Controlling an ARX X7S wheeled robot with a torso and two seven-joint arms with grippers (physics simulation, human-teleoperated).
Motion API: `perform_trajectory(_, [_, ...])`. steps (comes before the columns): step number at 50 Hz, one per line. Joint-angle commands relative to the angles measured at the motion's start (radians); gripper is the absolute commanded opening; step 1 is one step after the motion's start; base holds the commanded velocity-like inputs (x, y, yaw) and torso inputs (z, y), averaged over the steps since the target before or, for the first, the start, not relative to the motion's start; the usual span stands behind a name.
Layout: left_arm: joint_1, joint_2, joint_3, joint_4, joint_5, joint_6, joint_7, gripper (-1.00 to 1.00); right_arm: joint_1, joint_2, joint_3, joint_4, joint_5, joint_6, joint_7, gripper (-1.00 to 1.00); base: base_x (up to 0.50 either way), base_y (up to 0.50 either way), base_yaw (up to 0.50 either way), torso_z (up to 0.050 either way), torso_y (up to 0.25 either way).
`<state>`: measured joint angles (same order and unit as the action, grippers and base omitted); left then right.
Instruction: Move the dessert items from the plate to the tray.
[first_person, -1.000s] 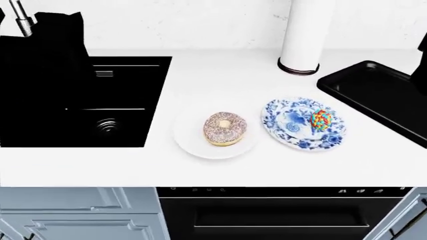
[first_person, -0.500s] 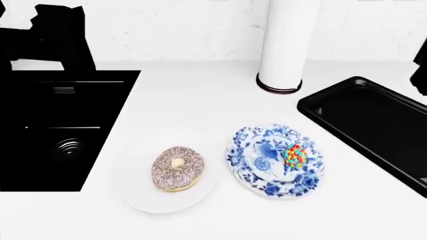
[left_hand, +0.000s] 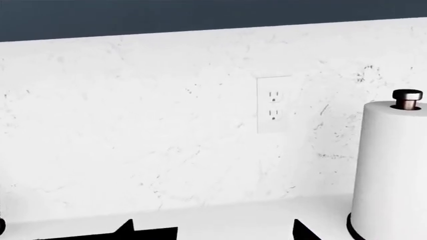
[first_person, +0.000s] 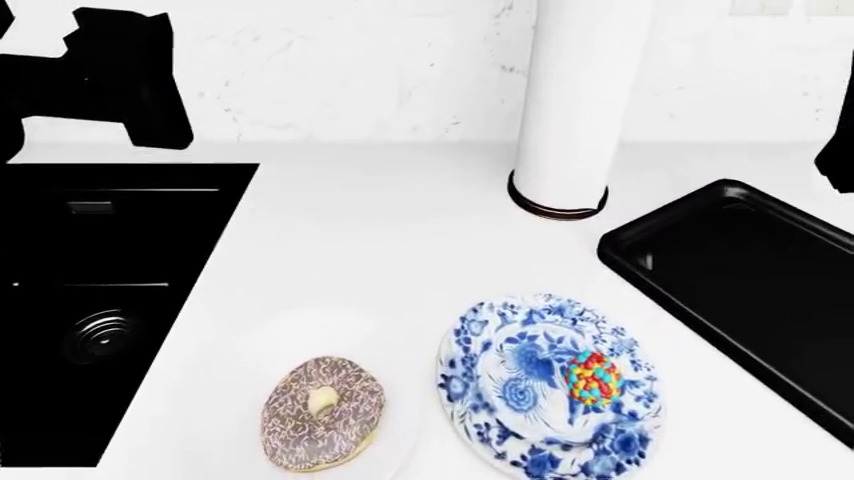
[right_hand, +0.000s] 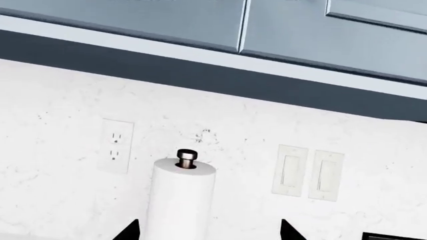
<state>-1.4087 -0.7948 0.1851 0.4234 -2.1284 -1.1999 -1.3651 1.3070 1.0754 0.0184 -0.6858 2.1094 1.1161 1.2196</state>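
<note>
Found the donut (first_person: 324, 413) lying flat on a plain white plate (first_person: 400, 425) near the front of the counter (first_person: 387, 240), and the candy ball (first_person: 593, 378) resting on the right half of a blue-patterned plate (first_person: 507, 400) just beside it. Located the black tray (first_person: 747, 280) to the right, apart from both plates and bare where visible. Judged the donut light, soft and tacky on top, best pinched across one side of the ring, through the hole and outer edge, with mild pressure. Judged the ball small, light, hard-shelled and prone to rolling, best taken across its middle from above. Recorded the left gripper (left_hand: 212, 232) and right gripper (right_hand: 208, 232) raised and facing the back wall, well away from the food, fingertips spread with nothing between them. Noted a smooth, glossy white counter, a black sink (first_person: 94, 310) at left, an upright paper towel roll (first_person: 567, 100) behind the plates, a wall outlet (left_hand: 273, 104), two light switches (right_hand: 308, 172) and grey-blue cabinets (right_hand: 300, 30) overhead.
</note>
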Motion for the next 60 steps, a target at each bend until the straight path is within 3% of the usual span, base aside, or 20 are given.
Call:
perform_trajectory(1, [-0.011,-0.003,0.018,-0.005,-0.002,0.009,0.004,1.0,-0.001,0.003,-0.005,0.001,-0.006,-0.003,-0.003,1.0,0.17,-0.04,0.0,0.0,0.0])
perform_trajectory(13, [-0.054,-0.024,0.089,-0.021,-0.096,0.036,-0.045,1.0,-0.013,0.016,-0.029,0.013,-0.008,0.0,0.009,1.0,0.07,-0.01,0.0,0.0,0.001])
perform_trajectory(23, [-0.131,-0.065,0.219,-0.058,-0.229,0.028,-0.104,1.0,-0.003,0.02,-0.047,0.025,-0.007,-0.006,0.019,1.0,0.0,0.0,0.0,0.0,0.0])
perform_trajectory(41, [-0.152,-0.069,0.372,-0.056,-0.342,-0.067,-0.038,1.0,-0.022,0.026,-0.04,0.021,-0.013,-0.017,0.013,1.0,0.0,0.0,0.0,0.0,0.0])
perform_trajectory(60, [-0.183,-0.071,0.559,0.051,-0.581,0.073,-0.085,1.0,-0.056,0.047,-0.013,0.016,-0.026,-0.023,-0.002,1.0,0.0,0.0,0.0,0.0,0.0])
